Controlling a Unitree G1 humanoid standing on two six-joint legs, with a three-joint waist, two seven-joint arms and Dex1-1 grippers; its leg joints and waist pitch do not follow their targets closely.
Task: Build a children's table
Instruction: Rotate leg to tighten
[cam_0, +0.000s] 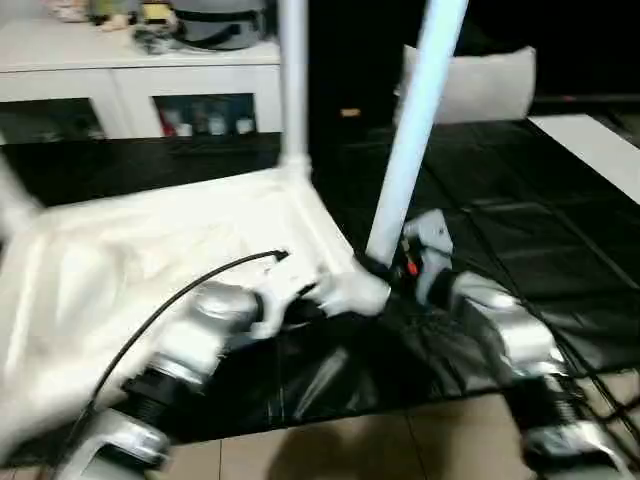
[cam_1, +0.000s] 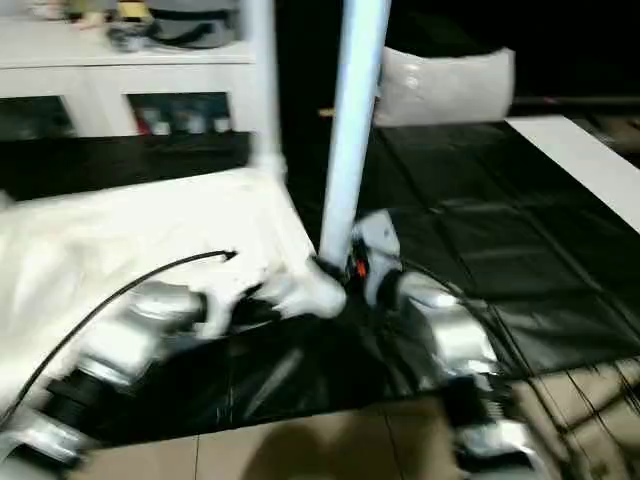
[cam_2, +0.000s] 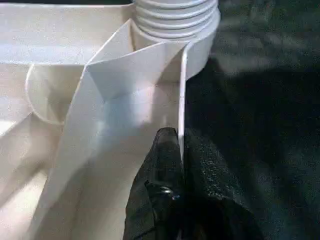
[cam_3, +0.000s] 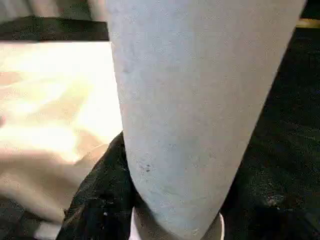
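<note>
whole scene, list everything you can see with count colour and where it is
table top: one, white, upside down on the black mat, ribbed underside up
legs: three, white; one partly in view at the left edge, one upright in the far corner socket, one leaning in the near right corner socket
black mat: one, covers the floor under the table
cabinet: one, white, far left, small items on top and on its shelves
white bag: one, far behind the mat
white panel: one, far right on the mat
tile floor: beige, nearest edge
left gripper: black, shut on the table top's side wall near the corner
right gripper: black, shut on the leaning leg's base
</note>
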